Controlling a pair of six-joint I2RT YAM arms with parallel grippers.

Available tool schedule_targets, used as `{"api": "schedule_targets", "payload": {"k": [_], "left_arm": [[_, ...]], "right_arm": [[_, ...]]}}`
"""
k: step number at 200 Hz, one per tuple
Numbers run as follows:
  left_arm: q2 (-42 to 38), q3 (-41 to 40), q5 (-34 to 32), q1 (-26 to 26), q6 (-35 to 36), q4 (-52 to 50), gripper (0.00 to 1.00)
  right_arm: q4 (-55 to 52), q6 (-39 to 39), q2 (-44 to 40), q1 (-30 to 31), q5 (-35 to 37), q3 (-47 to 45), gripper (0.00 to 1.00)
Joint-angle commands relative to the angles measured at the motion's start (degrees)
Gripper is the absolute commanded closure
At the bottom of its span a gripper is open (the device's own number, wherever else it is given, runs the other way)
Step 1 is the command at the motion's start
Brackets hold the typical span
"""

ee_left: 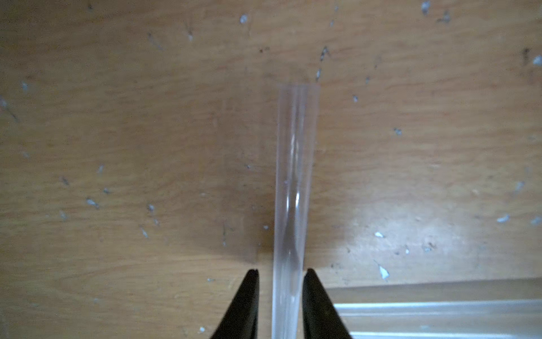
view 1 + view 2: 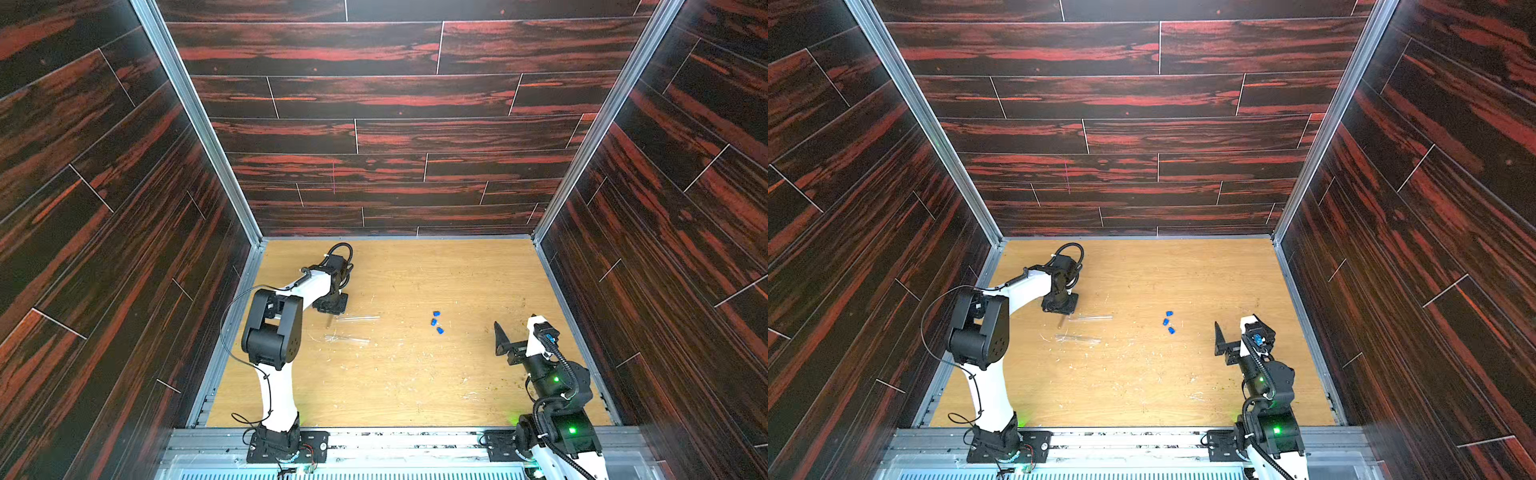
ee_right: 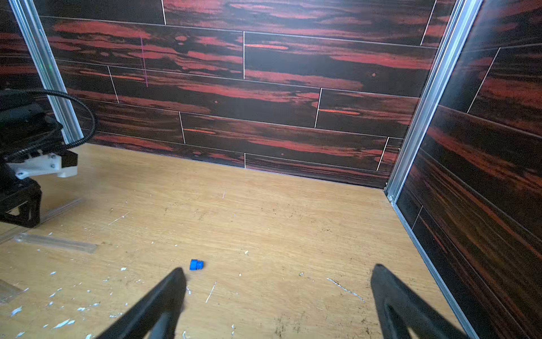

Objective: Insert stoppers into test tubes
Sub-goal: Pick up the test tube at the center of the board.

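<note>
My left gripper is down at the wooden floor with its jaws drawn in tight on either side of a clear test tube. This tube lies flat and runs away from the fingers; in both top views the wrist hides it. Two more test tubes lie just right of that gripper. Three blue stoppers sit in a cluster mid-table. My right gripper hovers wide open and empty right of them.
Dark wood-pattern walls with aluminium corner posts enclose the table on three sides. Pale flecks and scratches dot the floor. Both arm bases sit on the metal rail at the front edge.
</note>
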Motion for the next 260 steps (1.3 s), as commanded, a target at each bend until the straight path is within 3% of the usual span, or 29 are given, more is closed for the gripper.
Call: {"api": "schedule_targets", "payload": {"k": [1, 106, 162, 210, 260], "left_arm": [[0.9, 1.5, -0.1, 0.0, 0.0, -2.6, 0.73], [2.4, -0.1, -0.3, 0.3, 0.3, -1.6, 0.85], [0.8, -0.4, 0.2, 0.4, 0.3, -1.6, 0.86], [-4.1, -1.4, 0.5, 0.4, 0.9, -1.3, 0.86], [-15.0, -7.3, 2.2, 0.3, 3.1, 2.1, 0.86]], "right_arm": [[0.5, -0.7, -0.7, 0.4, 0.0, -0.5, 0.01], [0.4, -0.7, -2.0, 0.4, -0.3, -0.5, 0.01], [0.4, -0.8, -1.8, 0.4, 0.1, -0.5, 0.01], [0.4, -0.8, -1.7, 0.4, 0.8, -0.4, 0.01], [0.4, 2.5, -0.3, 0.4, 3.7, 0.5, 0.01]]}}
